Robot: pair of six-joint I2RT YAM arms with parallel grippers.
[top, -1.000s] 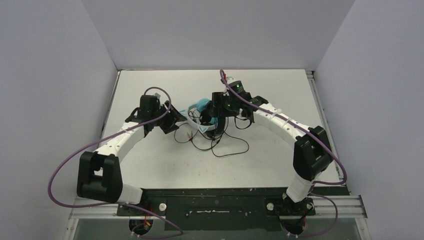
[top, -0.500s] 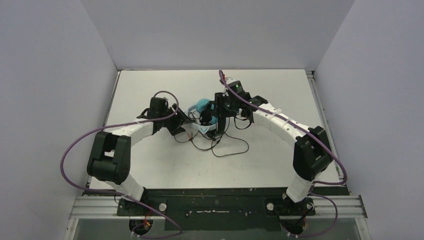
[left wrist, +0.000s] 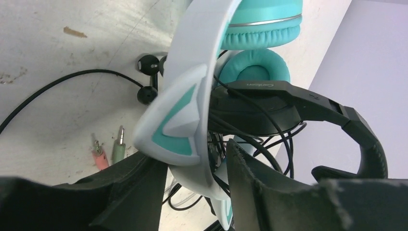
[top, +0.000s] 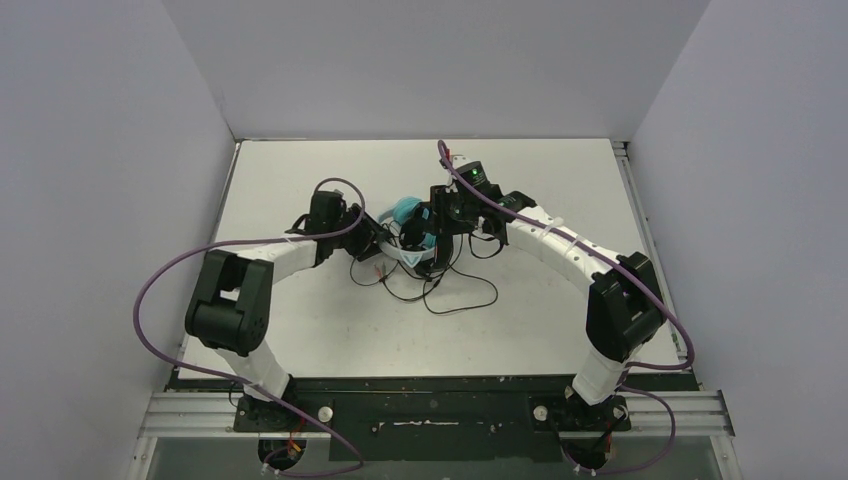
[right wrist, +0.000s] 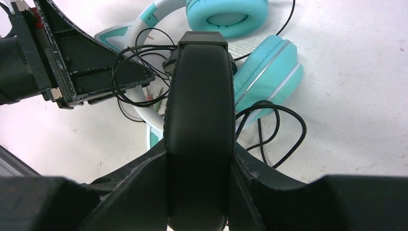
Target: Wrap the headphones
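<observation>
The teal headphones (top: 405,212) lie mid-table, tangled with all-black headphones (top: 437,238). In the left wrist view the pale headband with a cat-ear point (left wrist: 192,72) runs between my left gripper's (left wrist: 192,149) fingers, which stand open around it with a small gap. That gripper (top: 375,243) sits just left of the pile. My right gripper (right wrist: 199,149) is shut on the black headphones' padded headband (right wrist: 199,96) and holds it above the teal ear cups (right wrist: 226,12). It shows over the pile in the top view (top: 432,222). Thin black cable (top: 460,300) loops loose on the table.
Pink and green jack plugs (left wrist: 98,156) lie on the table beside the left fingers. More black cable (right wrist: 274,130) coils right of the teal cup. The white table (top: 560,180) is walled at the back and both sides.
My left arm has swung right and forward, bringing its gripper from left of the pile onto the teal headphones' headband. The right gripper has stayed, holding the black headband.
</observation>
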